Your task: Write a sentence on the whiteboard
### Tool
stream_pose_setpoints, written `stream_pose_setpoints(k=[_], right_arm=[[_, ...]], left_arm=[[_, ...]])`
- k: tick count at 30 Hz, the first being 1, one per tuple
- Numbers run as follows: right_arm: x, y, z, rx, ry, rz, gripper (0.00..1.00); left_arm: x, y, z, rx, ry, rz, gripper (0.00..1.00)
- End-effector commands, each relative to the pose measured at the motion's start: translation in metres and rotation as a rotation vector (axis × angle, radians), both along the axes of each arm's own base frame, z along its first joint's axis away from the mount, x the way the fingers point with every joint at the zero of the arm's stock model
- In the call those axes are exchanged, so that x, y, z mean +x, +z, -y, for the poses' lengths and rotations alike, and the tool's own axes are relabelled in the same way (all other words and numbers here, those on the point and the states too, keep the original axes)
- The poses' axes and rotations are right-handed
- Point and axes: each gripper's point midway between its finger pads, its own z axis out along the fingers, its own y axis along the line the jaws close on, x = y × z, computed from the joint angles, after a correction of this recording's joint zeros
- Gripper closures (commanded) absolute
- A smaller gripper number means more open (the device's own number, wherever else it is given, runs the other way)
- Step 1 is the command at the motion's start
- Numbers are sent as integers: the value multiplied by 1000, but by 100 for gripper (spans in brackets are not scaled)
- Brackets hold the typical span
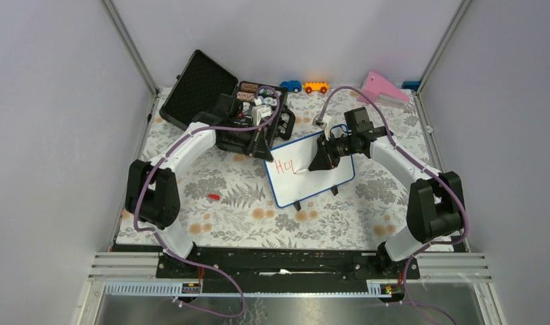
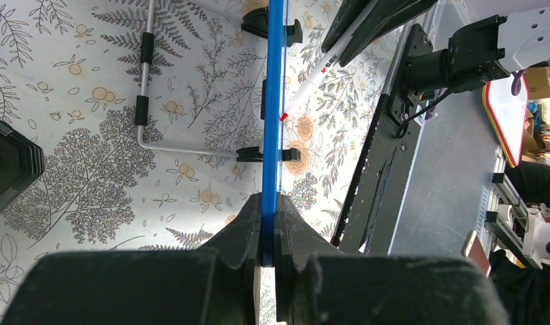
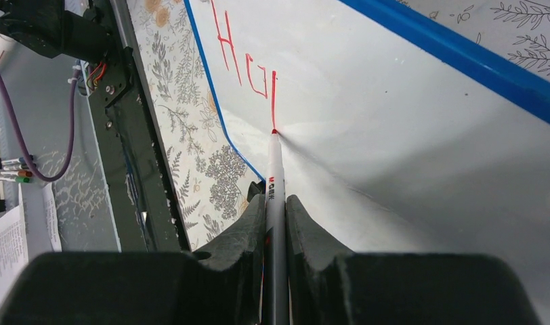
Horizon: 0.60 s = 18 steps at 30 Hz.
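Red letters (image 3: pixel 248 64) face right wrist camera; left wrist sees whiteboard (image 2: pixel 272 101) edge-on.

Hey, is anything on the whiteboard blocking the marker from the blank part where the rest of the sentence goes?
Nothing visible does. The marker in the right gripper has its tip on the whiteboard just past the red letters, and the surface beyond them is bare. The left gripper clamps only the board's edge.

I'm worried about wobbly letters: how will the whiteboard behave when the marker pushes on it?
Probably stiff: the whiteboard shows a straight edge beyond the left gripper clamping it. Likely light and tippy: it stands on two small feet, so a push from the marker might rock it without that clamp.
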Motion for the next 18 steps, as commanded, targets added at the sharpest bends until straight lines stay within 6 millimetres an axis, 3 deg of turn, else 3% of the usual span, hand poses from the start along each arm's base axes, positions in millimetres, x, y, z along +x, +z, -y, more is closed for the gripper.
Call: stream_pose_setpoints(k=[1,9,18], right_arm=[[-2,13,0,1,19,69,100],[-2,51,-8,81,43,107,100],[16,57,-11,69,11,146,100]], left_arm=[[4,1,3,6,-13,36,100],[3,1,3,5,-14,36,100],[3,3,3,4,-13,37,100]])
